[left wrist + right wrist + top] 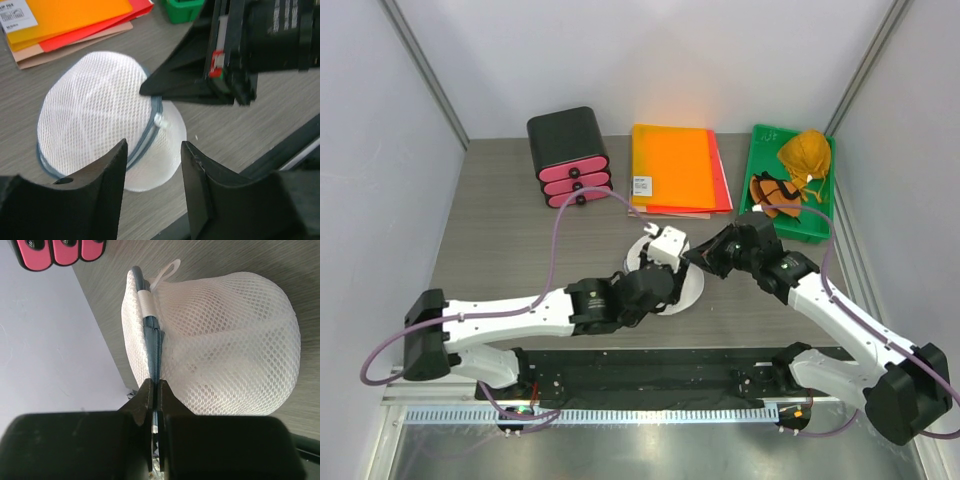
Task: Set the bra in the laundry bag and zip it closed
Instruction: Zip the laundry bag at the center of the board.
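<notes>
The laundry bag (95, 110) is a white domed mesh case lying on the table, with a blue-grey zipper (152, 340) round its rim. My right gripper (156, 387) is shut on that zipper rim at the bag's edge, and its dark tip (150, 89) shows against the bag. My left gripper (152, 150) hovers just above the bag's near side, open with nothing between its fingers. From above, both grippers meet over the bag (692, 285), which they mostly cover. The bra is hidden; the mesh shows only faint shadow inside.
A green tray (760, 140) at the back right holds orange and dark fabric pieces. Orange and red folders (675, 165) lie at the back centre. A black box with pink drawers (568, 155) stands at the back left.
</notes>
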You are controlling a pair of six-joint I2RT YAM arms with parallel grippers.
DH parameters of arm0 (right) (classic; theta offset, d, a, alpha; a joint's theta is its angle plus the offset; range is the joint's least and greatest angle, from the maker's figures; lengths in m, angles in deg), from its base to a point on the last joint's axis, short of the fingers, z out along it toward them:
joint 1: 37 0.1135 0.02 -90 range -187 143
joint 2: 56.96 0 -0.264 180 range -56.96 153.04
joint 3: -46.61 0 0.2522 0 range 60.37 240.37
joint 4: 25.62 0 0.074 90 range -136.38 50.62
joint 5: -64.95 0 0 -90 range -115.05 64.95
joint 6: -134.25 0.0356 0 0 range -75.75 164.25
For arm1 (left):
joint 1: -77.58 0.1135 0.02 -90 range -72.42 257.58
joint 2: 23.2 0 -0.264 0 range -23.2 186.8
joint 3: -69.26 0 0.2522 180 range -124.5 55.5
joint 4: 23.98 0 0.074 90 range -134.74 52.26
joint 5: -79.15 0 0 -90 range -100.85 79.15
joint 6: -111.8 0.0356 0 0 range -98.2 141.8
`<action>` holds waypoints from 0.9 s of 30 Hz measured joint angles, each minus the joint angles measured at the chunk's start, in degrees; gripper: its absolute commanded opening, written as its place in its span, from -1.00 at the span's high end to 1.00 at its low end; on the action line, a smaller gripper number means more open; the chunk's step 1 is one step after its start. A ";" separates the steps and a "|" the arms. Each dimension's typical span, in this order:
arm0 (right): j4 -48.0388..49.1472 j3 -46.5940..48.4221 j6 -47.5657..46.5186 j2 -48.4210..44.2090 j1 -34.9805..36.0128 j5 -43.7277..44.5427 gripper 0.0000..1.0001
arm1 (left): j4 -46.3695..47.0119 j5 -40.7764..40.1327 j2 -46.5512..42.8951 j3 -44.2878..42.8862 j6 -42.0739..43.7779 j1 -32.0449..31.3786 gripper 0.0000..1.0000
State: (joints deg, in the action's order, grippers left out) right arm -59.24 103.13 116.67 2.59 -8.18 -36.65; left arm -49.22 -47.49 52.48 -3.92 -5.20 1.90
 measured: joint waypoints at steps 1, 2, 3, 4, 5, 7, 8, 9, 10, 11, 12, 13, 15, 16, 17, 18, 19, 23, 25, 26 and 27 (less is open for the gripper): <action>-0.57 0.00 0.92 -0.48 0.31 0.70 0.97 | -0.09 -0.74 1.73 -2.14 -0.02 -0.07 -0.02; -1.22 0.04 1.81 -1.05 0.61 1.42 0.97 | -0.31 -1.68 3.10 -3.80 -0.04 -0.26 -0.04; -1.86 0.11 2.89 -1.75 0.90 2.16 0.98 | -0.61 -2.93 4.90 -5.77 -0.09 -0.57 -0.04; -2.49 0.22 3.78 -2.45 1.22 3.02 0.97 | -1.31 -4.20 6.67 -7.69 -0.20 -0.98 -0.04; -2.93 0.39 4.63 -3.02 1.53 3.78 0.98 | -2.01 -5.38 8.39 -9.46 -0.39 -1.51 -0.01; -3.34 0.96 6.01 -3.61 1.92 4.76 0.98 | -3.80 -8.15 11.39 -12.39 -1.03 -2.58 0.01; -3.34 1.18 6.71 -3.72 2.10 5.14 0.97 | -4.81 -9.53 12.76 -13.70 -1.29 -3.17 0.03; -3.34 1.40 7.34 -3.80 2.25 5.46 0.97 | -5.75 -10.88 13.94 -14.73 -1.46 -3.69 0.04; -3.37 1.51 7.82 -3.80 2.32 5.70 0.98 | -6.67 -12.20 14.95 -15.45 -1.68 -4.20 0.05; -3.39 1.60 8.24 -3.80 2.38 5.92 0.97 | -7.39 -13.35 15.69 -15.96 -1.95 -4.66 0.05; -3.39 1.64 8.61 -3.80 2.47 6.08 0.98 | -8.07 -14.29 16.22 -16.20 -2.36 -5.03 0.06; -3.41 1.66 8.87 -3.80 2.47 6.21 0.97 | -8.61 -15.17 16.50 -16.22 -2.67 -5.29 0.06; -3.41 1.70 9.18 -3.80 2.51 6.36 0.97 | -9.88 -16.70 16.72 -16.22 -3.41 -5.66 0.08; -3.41 1.70 9.29 -3.80 2.56 6.36 0.97 | -10.25 -17.42 16.74 -16.22 -3.98 -5.70 0.08; -3.41 1.70 9.40 -3.80 2.58 6.38 0.97 | -10.67 -18.29 16.76 -16.24 -4.44 -5.75 0.07; -3.45 1.70 9.49 -3.80 2.62 6.45 0.97 | -11.43 -19.34 16.85 -16.44 -5.09 -5.75 0.07; -3.48 1.70 9.53 -3.80 2.62 6.54 0.97 | -11.82 -20.20 17.05 -16.65 -5.75 -5.73 0.06; -3.80 1.70 9.68 -3.80 2.73 6.64 0.98 | -12.90 -22.56 18.43 -17.94 -7.74 -5.66 -0.01; -3.85 1.70 9.86 -3.80 2.93 6.69 0.97 | -13.29 -23.26 19.54 -18.93 -8.76 -5.53 0.02; -3.85 1.70 9.90 -3.80 3.02 6.69 0.97 | -13.49 -23.39 20.20 -19.47 -9.16 -5.35 0.11; -3.85 1.70 9.92 -3.80 3.13 6.71 0.97 | -13.53 -23.39 20.59 -19.67 -9.51 -5.25 0.18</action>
State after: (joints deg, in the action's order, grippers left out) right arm -63.08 104.83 126.59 -1.22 -5.06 -29.94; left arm -62.75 -70.88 73.07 -23.59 -14.71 -3.34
